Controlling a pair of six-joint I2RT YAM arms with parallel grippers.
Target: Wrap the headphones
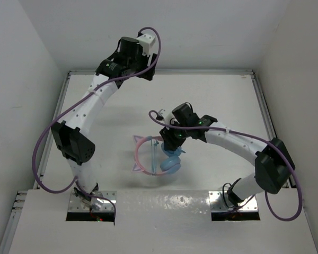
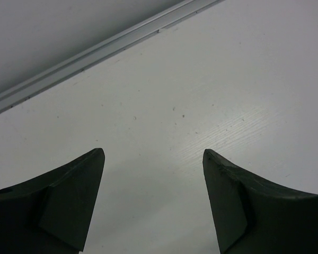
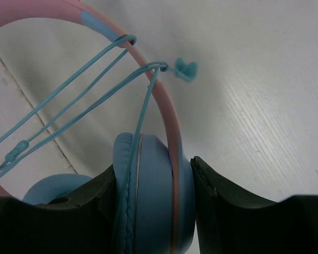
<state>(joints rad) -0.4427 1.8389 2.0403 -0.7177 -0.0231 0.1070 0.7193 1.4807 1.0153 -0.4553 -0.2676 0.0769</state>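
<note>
The headphones are held up above the white surface (image 1: 228, 95), near its middle; one light blue ear cup (image 3: 153, 211) is clamped by the right gripper (image 3: 153, 164); the left gripper (image 2: 153, 153) is held spread, nothing grasped, by the far rail (image 2: 95, 53); several strands of teal cable (image 3: 69, 84) are looped across the pink headband (image 3: 169, 116); wrapping is judged partly done, slack strands left to be wound.

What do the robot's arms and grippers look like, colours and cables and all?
Both arms are white tubular links with black joint housings: left arm, right arm. A thick purple cable loops along each. Small green lights glow near the right wrist. The left gripper and right gripper have dark, matte, wedge-shaped fingers tapering to points.
</note>
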